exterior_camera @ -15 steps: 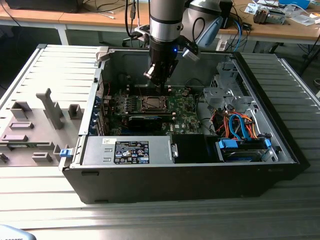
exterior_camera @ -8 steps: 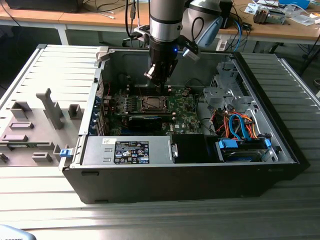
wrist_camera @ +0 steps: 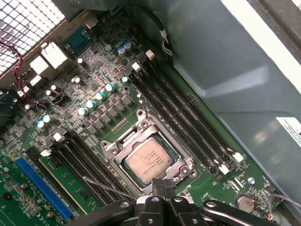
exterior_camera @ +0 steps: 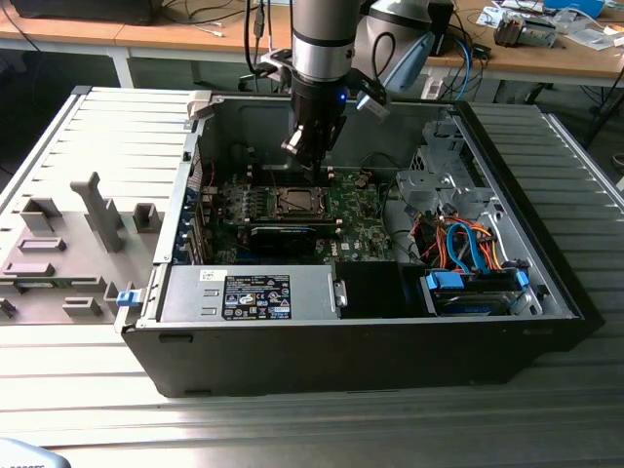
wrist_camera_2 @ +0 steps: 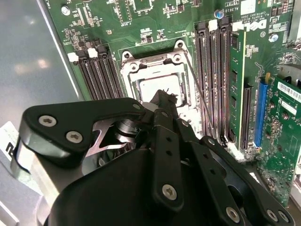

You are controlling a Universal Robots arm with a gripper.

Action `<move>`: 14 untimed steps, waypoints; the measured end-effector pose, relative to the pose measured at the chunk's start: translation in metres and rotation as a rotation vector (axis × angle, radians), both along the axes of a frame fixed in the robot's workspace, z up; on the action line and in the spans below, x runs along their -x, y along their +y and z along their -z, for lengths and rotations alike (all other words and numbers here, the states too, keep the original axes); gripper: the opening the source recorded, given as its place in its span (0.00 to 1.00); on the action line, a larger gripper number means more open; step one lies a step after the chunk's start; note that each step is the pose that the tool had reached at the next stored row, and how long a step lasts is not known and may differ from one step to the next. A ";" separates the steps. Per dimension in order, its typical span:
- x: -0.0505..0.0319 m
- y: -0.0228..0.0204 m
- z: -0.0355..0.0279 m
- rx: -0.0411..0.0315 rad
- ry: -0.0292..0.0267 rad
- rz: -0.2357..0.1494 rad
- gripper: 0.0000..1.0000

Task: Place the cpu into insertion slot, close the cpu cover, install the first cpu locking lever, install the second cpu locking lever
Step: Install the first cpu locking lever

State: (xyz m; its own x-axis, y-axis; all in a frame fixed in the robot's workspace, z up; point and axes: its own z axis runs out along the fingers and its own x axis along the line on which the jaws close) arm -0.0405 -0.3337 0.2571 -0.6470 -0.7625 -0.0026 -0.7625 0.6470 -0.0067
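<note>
Tool [wrist_camera: 162, 184] w/ tips pressed together, holding nothing, hangs just above the cpu cover [wrist_camera: 181, 167]. Cover's down over the cpu [wrist_camera: 149, 160], which sits in the insertion slot [wrist_camera: 123, 151] on the green board [wrist_camera: 94, 84], prob. ready for locking.

Resting flat on a ribbed grey metal table [exterior_camera: 88, 409] in the exterior view: an open black computer case [exterior_camera: 370, 351] at centre, with a grey plastic fixture tray [exterior_camera: 68, 244] just beside it toward the exterior view's left.
</note>
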 end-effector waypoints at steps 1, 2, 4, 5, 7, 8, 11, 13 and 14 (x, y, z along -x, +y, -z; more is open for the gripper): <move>0.0000 0.0000 0.0000 0.0000 0.0000 -0.002 0.11; 0.0000 0.0000 0.0000 0.0000 0.0000 -0.006 0.11; 0.0000 0.0000 0.0000 0.0000 0.0000 -0.010 0.11; 0.0000 0.0000 0.0000 0.0000 0.0000 -0.015 0.11; 0.0000 0.0000 0.0000 0.0001 0.0000 -0.025 0.11; 0.0000 0.0000 0.0000 0.0001 0.0000 -0.028 0.11; 0.0000 0.0000 0.0000 0.0000 0.0000 -0.036 0.11; 0.0000 0.0000 0.0000 0.0000 0.0000 -0.042 0.11; 0.0000 0.0000 0.0000 0.0000 0.0000 -0.044 0.11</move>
